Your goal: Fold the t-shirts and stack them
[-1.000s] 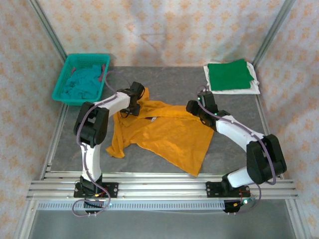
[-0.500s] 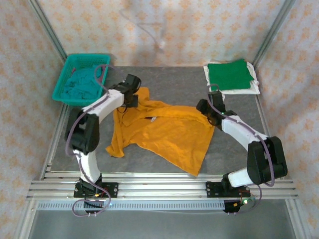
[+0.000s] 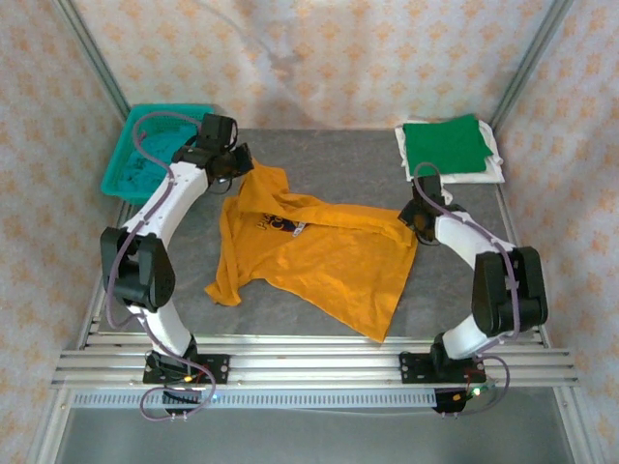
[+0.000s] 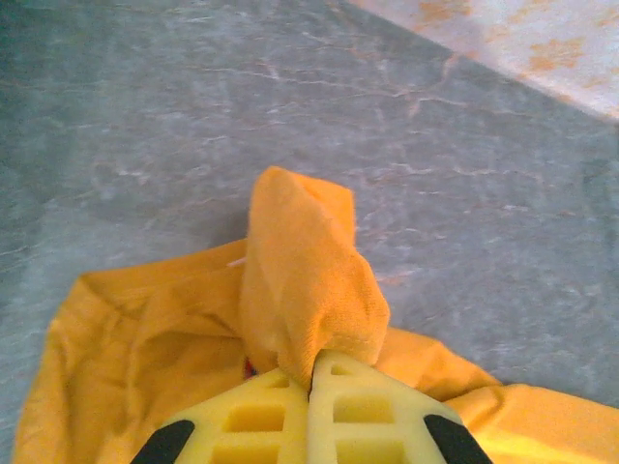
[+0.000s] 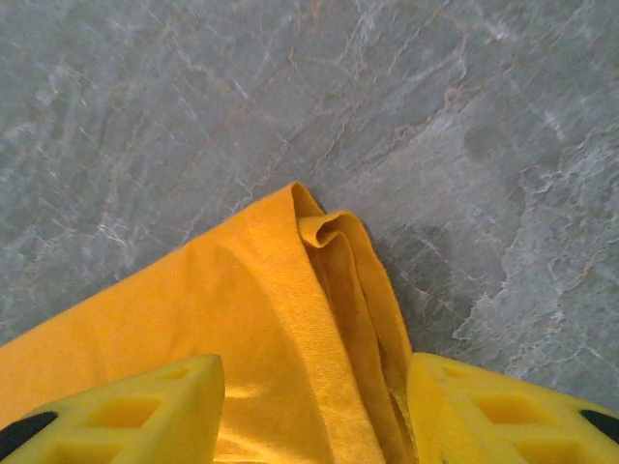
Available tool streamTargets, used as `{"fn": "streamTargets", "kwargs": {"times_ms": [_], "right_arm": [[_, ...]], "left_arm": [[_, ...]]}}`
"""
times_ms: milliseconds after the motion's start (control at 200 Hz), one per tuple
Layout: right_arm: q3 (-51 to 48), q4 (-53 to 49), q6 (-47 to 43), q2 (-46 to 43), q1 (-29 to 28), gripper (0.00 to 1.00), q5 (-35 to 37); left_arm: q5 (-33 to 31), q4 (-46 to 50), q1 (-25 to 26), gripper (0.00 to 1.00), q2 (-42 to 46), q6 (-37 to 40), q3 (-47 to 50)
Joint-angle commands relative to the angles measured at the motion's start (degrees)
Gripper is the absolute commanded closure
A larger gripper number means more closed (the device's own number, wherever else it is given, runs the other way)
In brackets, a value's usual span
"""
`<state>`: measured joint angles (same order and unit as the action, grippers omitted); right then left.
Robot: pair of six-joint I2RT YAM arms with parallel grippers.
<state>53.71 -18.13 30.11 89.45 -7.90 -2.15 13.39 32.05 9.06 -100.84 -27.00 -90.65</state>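
Now find left pincer (image 3: 235, 174) pressed together on a bunched fold of the mustard-orange t-shirt (image 3: 324, 256), at its far left corner. From the left wrist view, see that fold rising in a peak straight out of the closed tips, with the rest of the cloth slack below and to both sides of them. Record grey surface (image 3: 338, 159) beyond the peak.

Find right pincer (image 5: 314, 387) spread wide over the opposite corner of the same t-shirt. Note a rolled hem running between its two fingers: left finger over flat cloth, right finger just off the cloth edge, above bare surface. Cannot tell whether either finger touches down.

Log the t-shirt lying spread between the two pincers, creased, one sleeve trailing toward the arm bases, navy print (image 3: 276, 224) showing just near-side of the left pincer.

Note green t-shirt (image 3: 445, 145) folded on top of white t-shirt (image 3: 495, 172), well beyond the right pincer. See teal t-shirt (image 3: 143, 172) heaped in the basket (image 3: 155, 109), just left of the left pincer.
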Motion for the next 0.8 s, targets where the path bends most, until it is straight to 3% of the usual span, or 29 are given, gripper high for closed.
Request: {"fn": "streamTargets", "kwargs": {"times_ms": [0, 310, 560, 616, 716, 796], "right_arm": [[0.6, -3.4, 1.3, 2.0, 0.7, 0.48, -2.1], [-2.1, -0.7, 1.0, 4.0, 0.7, 0.58, -5.9], [-3.8, -0.3, 0.9, 4.6, 0.7, 0.54, -7.1], [-4.7, 1.2, 0.9, 4.3, 0.7, 0.59, -8.2], [-5.0, 2.1, 0.8, 4.0, 0.7, 0.8, -9.7], [-4.8, 1.8, 0.9, 3.1, 0.7, 0.83, -9.9]], "left_arm": [[2.0, -0.2, 0.2, 1.0, -1.0, -1.6, -2.7], [0.1, -2.2, -0.8, 1.0, 1.7, -3.0, 2.9], [-2.2, -2.4, -2.2, 1.0, 4.6, -2.6, 6.6], [-2.4, -2.7, -2.5, 1.0, 5.1, -2.6, 7.3], [-2.9, -2.3, -2.6, 1.0, 5.3, -2.3, 7.7], [-3.7, -2.5, -2.6, 1.0, 6.2, -2.4, 8.7]]}}
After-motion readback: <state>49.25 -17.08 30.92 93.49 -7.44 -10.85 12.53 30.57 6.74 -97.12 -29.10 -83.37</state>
